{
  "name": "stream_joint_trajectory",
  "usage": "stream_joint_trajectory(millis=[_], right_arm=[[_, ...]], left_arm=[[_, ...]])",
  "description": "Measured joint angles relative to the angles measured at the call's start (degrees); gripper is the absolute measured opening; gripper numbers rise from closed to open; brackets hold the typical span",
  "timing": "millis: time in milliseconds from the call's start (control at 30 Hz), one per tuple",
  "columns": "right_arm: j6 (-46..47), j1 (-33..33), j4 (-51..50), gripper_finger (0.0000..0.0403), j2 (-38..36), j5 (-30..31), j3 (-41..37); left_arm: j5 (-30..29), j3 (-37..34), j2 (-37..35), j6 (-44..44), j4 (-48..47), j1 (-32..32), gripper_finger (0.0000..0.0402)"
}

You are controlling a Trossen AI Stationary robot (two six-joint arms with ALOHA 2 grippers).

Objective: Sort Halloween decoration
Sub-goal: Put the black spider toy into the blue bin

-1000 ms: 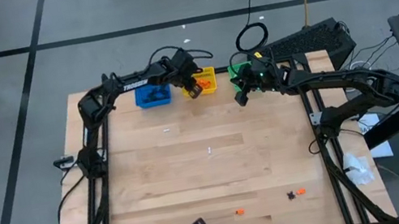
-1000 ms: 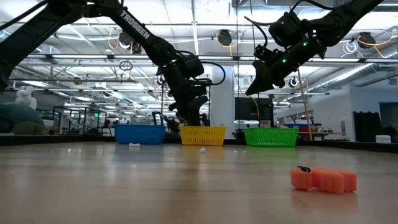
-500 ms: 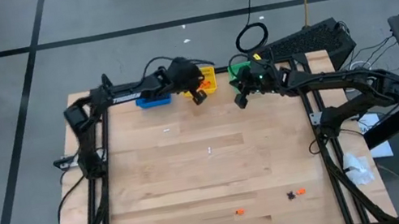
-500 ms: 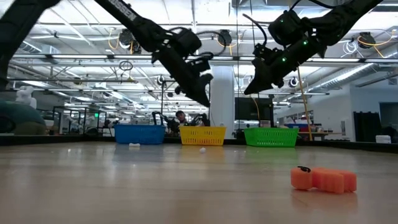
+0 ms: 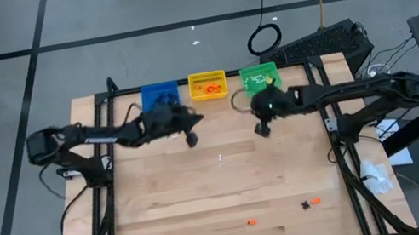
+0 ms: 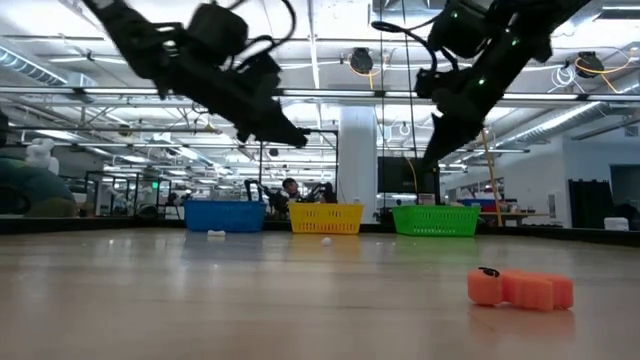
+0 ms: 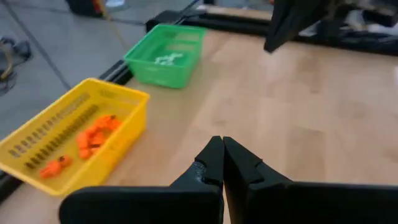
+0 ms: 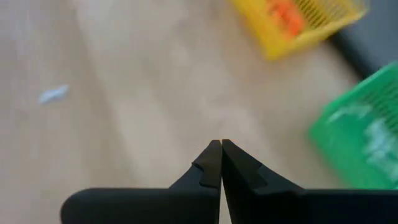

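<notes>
Near the front edge of the table [image 5: 169, 228] lie two orange decorations [image 5: 251, 222] and a black one [image 5: 304, 204], waiting to be sorted. In the middle sits a tiny white one [image 5: 220, 159]. Farther back, the left gripper [image 5: 192, 140] and right gripper [image 5: 263, 131] hang above the wood, both pinched together and holding nothing. At the far edge stand the blue bin [image 5: 159, 97], yellow bin [image 5: 207, 85] and green bin [image 5: 259, 78], one for each colour.

Right wrist view blurred; white piece [image 8: 55, 93] on table [image 8: 124, 124] unidentifiable.
</notes>
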Motion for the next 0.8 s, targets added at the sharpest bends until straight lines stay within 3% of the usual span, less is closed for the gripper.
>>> stream_joint_trajectory(millis=[167,333,533,800], right_arm=[[12.46,10.41,-15.36,0.0,-0.38,-0.55,1.23],[27.65,21.39,-24.97,0.0013,-0.2,-5.3,1.25],[41.1,34.72,-25.24,0.0081,0.29,-13.37,1.25],[49.88,48.63,-21.22,0.0192,4.74,-16.21,1.25]], left_arm=[[-0.55,-7.01,-4.14,-0.23,5.76,-5.22,0.0],[-0.74,-8.79,-4.26,0.06,6.52,-8.43,0.0],[-1.88,-8.81,-3.92,1.02,6.86,-10.49,0.0],[-2.27,-8.81,-3.92,1.56,6.82,-11.99,0.0]])
